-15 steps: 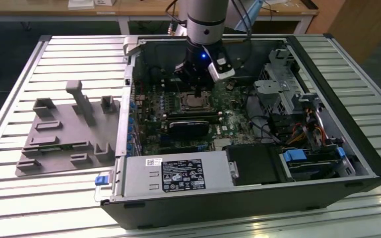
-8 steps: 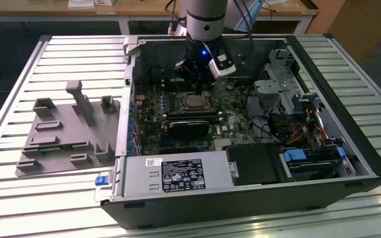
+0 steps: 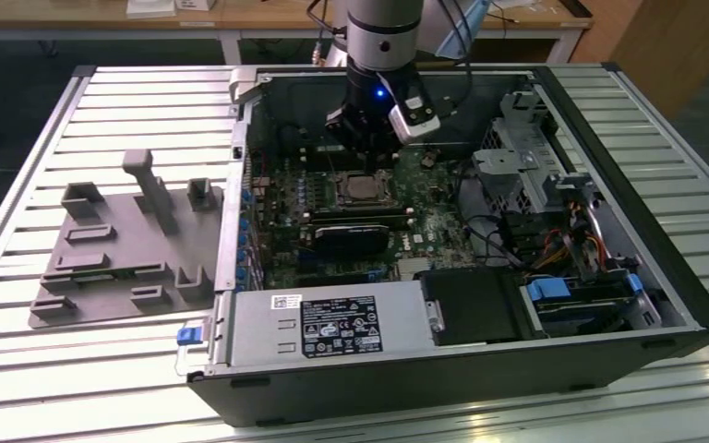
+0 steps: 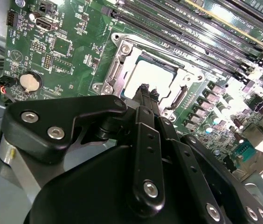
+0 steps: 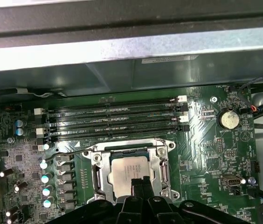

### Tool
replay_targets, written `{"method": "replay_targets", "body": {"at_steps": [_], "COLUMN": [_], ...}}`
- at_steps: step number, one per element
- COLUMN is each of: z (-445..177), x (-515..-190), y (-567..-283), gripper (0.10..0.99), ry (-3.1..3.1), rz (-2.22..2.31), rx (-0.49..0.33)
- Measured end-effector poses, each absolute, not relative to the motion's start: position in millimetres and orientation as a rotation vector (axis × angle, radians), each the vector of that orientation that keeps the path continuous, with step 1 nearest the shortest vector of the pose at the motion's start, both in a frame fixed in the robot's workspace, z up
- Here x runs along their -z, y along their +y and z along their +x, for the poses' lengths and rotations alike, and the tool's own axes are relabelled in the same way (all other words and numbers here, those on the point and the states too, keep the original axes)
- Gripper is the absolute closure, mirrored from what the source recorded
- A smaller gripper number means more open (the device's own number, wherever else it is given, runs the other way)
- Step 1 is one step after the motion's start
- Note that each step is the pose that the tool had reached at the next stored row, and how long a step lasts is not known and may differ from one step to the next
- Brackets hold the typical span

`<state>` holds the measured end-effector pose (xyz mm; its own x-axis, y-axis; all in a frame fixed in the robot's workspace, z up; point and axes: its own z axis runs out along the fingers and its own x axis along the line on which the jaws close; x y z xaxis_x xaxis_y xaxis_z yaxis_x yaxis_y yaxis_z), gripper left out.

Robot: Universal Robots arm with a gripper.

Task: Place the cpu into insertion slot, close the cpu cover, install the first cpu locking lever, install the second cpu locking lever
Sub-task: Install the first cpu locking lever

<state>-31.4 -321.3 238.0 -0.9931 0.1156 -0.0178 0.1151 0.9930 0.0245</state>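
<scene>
Looking into the open computer case (image 3: 552, 369) now; spotting the cpu (image 3: 358, 187) dead centre on the green board (image 3: 435, 231), seated flat in the insertion slot (image 5: 124, 152), just a dark sliver of socket peeking round the chip; seeing the cpu cover (image 5: 100, 170) down over it, framing the pale metal top through its window; catching the gripper (image 3: 358, 148) at twelve o'clock of the chip in the exterior view, poised right over the cover's edge, touching or not too close to call; in both wrist views reading the fingers (image 4: 143, 121) as pressed together at the tips, pinching nothing visible; noting a thin wire locking lever (image 5: 66, 153) running out from a corner of the frame, latched or loose impossible to say; passing a grey parts fixture (image 3: 121, 249) at nine o'clock of the case on the slatted table (image 3: 34, 388); judging the chip light, rigid and slick on top, delicate underneath, so best taken by its edges only, never dragged; judging the cover thin, stiff and springy on its hinge, best pushed on a solid rail of the frame, not through the window.
</scene>
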Motion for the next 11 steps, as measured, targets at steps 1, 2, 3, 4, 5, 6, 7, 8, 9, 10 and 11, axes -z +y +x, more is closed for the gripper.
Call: {"method": "replay_targets", "body": {"at_steps": [1,2,3,4,5,6,7,8,9,10,11], "z": [-31.4,-31.4,-31.4,-31.4,-31.4,-31.4,-31.4,-31.4,-31.4,-31.4,-31.4], "x": [-238.6,-239.0,-239.5,-240.2,-241.0,-241.8,-242.7,-243.7,-244.7,-245.6,-246.5], "y": [-321.3,-321.3,-321.3,-321.3,-321.3,-321.3,-321.3,-321.3,-321.3,-321.3,-321.3], "gripper": [0.984,0.984,0.984,0.984,0.984,0.984,0.984,0.984,0.984,0.984,0.984], "ry": [3.117,3.117,3.117,3.117,3.117,3.117,3.117,3.117,3.117,3.117,3.117], "rz": [0.18,0.18,0.18,0.18,0.18,0.18,0.18,0.18,0.18,0.18,0.18], "rx": [-0.036,-0.036,-0.036,-0.036,-0.036,-0.036,-0.036,-0.036,-0.036,-0.036,-0.036]}}
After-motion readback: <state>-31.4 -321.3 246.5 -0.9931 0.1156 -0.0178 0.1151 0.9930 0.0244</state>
